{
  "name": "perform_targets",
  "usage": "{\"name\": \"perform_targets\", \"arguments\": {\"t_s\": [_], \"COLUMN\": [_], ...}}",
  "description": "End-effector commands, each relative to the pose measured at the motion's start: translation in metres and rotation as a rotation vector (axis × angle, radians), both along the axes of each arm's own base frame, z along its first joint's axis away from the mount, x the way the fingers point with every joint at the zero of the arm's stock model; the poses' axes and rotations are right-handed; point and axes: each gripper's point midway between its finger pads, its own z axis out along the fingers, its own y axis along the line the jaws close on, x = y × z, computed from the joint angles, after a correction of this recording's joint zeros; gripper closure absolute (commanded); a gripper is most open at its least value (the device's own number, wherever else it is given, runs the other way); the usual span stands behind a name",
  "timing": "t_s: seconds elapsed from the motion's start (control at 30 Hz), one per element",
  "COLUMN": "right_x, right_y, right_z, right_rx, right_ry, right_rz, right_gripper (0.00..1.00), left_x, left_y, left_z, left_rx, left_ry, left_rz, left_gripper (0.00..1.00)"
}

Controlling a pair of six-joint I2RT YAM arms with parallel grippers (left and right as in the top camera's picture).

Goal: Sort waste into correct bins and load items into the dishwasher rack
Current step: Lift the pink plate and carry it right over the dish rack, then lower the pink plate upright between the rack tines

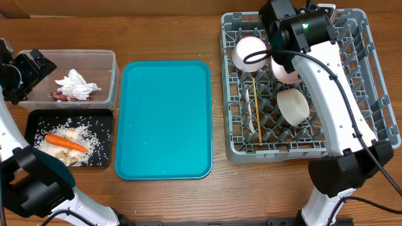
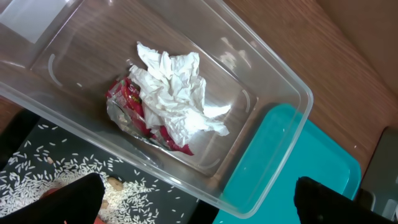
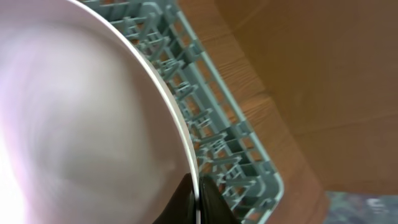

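Pink plate [image 3: 74, 124], in the dishwasher rack [image 1: 372, 75] at upper right, is pinched at its rim by the right gripper [image 3: 198, 194], arm stretched across the rack; left gripper [image 2: 199, 190] hangs wide open, empty, above the clear tub [image 2: 273, 93].

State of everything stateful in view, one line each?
Left gripper, open, facing clear tub.
Right gripper, shut on plate rim.
Napkin, crumpled, in clear tub atop wrapper.
Carrot, lying in black tray amid rice.
Chopstick, lying flat in rack.
Fork, lying beside chopstick.

Clear glossy plastic tub [image 2: 81, 56] w/ crumpled paper napkin [image 2: 174, 93], wood table [image 1: 163, 31].
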Motion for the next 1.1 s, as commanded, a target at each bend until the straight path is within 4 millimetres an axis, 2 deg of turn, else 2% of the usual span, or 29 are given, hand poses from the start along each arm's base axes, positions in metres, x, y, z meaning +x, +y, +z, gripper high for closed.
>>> {"name": "perform_targets", "arguments": {"t_s": [0.0, 0.13, 0.4, 0.6, 0.9, 1.07], "right_x": [-0.005, -0.006, -0.003, -0.007, -0.009, -0.011], "right_y": [-0.012, -0.008, 0.017, 0.020, 0.023, 0.039], "right_z": [0.016, -0.002, -0.033, -0.054, -0.061, -0.062], "right_rx": [-0.105, -0.122, -0.185, -0.227, -0.214, -0.213], "right_ry": [-0.054, -0.003, 0.034, 0.079, 0.100, 0.107], "right_rz": [-0.028, -0.015, 0.056, 0.077, 0.086, 0.131], "right_gripper": [0.96, 0.96, 0.96, 0.96, 0.96, 0.96], "left_x": [0.001, 0.001, 0.001, 0.001, 0.001, 0.001], "left_y": [-0.002, -0.002, -0.002, -0.002, -0.002, -0.002], "left_z": [-0.004, -0.004, -0.004, -0.004, -0.004, -0.004], "left_rx": [-0.007, -0.007, -0.007, -0.007, -0.007, -0.007], "left_ry": [0.010, 0.010, 0.010, 0.011, 0.010, 0.010], "left_rz": [0.002, 0.002, 0.002, 0.002, 0.002, 0.002], "left_gripper": [0.00, 0.00, 0.00, 0.00, 0.00, 0.00]}}
